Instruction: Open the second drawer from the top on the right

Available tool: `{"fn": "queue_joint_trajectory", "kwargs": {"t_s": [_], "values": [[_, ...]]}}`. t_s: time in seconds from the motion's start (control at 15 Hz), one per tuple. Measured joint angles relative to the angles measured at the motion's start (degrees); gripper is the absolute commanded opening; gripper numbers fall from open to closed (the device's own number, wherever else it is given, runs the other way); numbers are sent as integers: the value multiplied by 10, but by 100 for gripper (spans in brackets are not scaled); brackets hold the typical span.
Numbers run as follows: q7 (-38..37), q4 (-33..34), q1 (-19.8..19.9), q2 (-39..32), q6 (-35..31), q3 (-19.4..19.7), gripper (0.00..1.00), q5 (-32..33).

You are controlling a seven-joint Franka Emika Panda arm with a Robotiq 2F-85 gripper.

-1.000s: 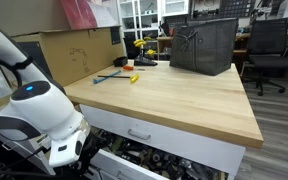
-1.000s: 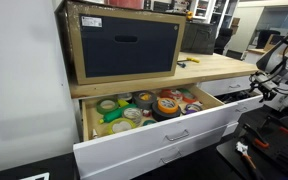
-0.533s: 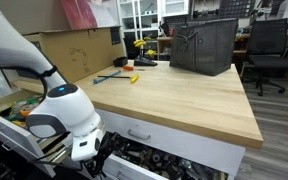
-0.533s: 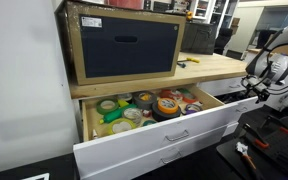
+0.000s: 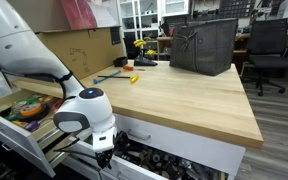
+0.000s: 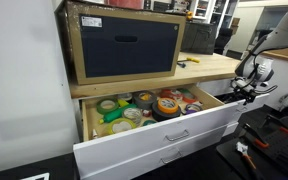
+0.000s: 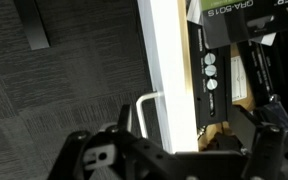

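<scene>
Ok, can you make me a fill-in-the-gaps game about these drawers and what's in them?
1. The worktop is made of ___.
2. The tape rolls lie in a drawer that is pulled ___.
3. The second drawer has a front coloured ___.
4. Inside the second drawer lie dark, jumbled ___.

Missing words: wood; open; white; tools.

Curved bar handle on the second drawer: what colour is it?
Silver curved bar handle, on the wide white drawer front; wrist view shows it best.
</scene>
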State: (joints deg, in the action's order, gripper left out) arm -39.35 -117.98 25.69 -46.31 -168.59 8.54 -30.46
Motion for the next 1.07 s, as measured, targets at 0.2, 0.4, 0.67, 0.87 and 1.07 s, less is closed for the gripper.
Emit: {"fn": "queue_joint_trajectory", "kwargs": {"t_s": [0.2,0.4,0.67,0.87,1.07], "values": [[3,38,-1,-20,58,3,100,3],[8,64,-2,-39,118,17,100,13],[10,78,-5,-48,177,39,100,31],[16,75,-10,-48,196,53,100,46],[40,60,-13,-48,200,64,100,57]]}}
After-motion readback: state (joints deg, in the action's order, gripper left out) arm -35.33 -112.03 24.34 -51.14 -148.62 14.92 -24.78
